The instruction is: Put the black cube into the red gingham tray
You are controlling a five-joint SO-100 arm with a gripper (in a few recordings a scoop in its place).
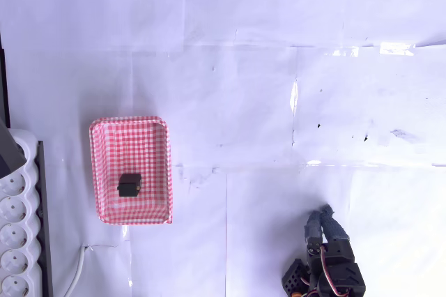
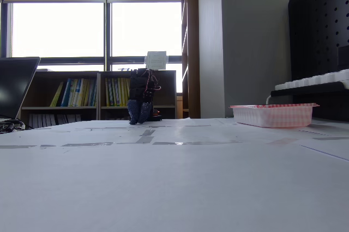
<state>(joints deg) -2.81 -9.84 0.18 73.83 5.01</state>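
Note:
The black cube [image 1: 129,185] lies inside the red gingham tray [image 1: 104,164], a little below its middle in the overhead view. In the fixed view the red gingham tray [image 2: 272,115] stands at the right and its rim hides the cube. My gripper [image 1: 325,215] rests far from the tray at the lower right of the overhead view, fingers together and nothing between them. From the fixed view the gripper [image 2: 139,118] points down at the far edge of the table.
A white power strip [image 1: 17,227] runs along the left edge beside the tray, with a white cable [image 1: 78,269] below it. The table is covered in white paper sheets with taped seams. A laptop [image 2: 13,87] sits at the far left.

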